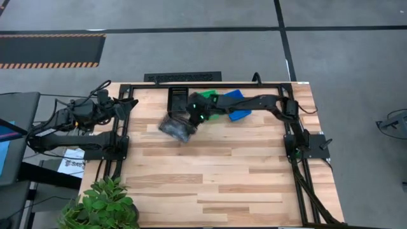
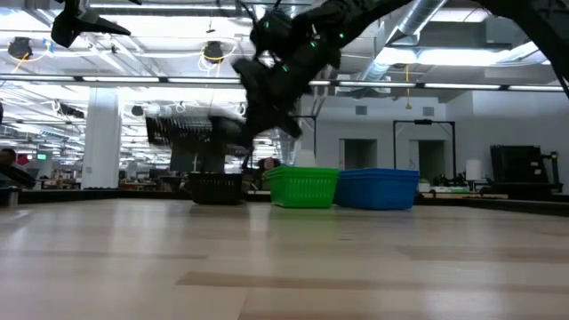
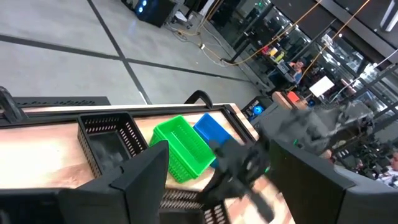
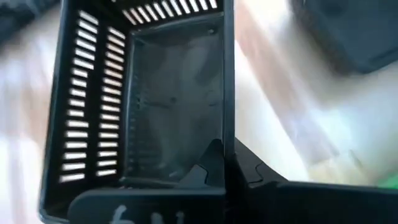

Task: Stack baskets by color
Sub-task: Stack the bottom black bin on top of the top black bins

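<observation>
Gripping a black basket (image 4: 143,99), the right tool (image 4: 227,158) clamps its rim.

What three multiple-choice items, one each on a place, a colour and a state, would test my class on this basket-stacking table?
1. Where is the right pincer?
A. over the plant
B. over the table's far half, left of the green basket
C. off the table

2. What colour is the basket it holds?
A. black
B. green
C. blue

3. That basket is:
A. flat on the table
B. lifted and tilted
C. inside the blue basket

Key: 1 B, the high view places it there; 2 A, the right wrist view shows dark slotted walls; 3 B, the low view shows it in the air.
</observation>
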Tool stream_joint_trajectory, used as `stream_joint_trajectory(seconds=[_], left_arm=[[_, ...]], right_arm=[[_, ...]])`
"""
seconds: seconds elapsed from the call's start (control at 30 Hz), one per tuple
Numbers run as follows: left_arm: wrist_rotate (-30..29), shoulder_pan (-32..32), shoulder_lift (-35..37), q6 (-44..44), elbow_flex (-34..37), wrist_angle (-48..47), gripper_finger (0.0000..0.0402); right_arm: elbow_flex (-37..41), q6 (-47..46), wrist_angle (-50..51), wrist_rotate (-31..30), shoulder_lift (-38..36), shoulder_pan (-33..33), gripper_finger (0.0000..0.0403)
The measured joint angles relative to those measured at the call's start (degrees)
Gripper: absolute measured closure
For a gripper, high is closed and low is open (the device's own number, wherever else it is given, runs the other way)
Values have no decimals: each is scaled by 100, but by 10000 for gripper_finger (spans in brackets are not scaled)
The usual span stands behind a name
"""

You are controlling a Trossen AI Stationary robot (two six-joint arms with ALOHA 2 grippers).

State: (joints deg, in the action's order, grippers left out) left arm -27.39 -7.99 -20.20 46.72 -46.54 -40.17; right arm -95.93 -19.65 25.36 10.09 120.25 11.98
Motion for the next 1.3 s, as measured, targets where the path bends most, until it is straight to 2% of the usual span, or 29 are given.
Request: stream_joint_trajectory(seconds=[0.23,0.3,0.63,0.77,1.0,1.3], left_arm=[[1,2,-1,0,0,-10,136],[-2,1,1,0,0,-1,136],[-1,2,1,0,0,3,136],[-18,1,0,0,0,3,136],[-146,2,1,0,0,3,136],[-191,2,1,-1,0,7,136]], right_arm=[[-554,-910,-259,-42,-266,341,398],[-590,-1215,-205,-287,-324,458,398],[-607,-3129,-1333,-1859,-288,842,396],[-607,-3436,-1336,-2363,-287,840,398],[-324,-4038,-1178,-2773,-280,747,392],[-277,-3955,-1011,-2845,-12,606,388]])
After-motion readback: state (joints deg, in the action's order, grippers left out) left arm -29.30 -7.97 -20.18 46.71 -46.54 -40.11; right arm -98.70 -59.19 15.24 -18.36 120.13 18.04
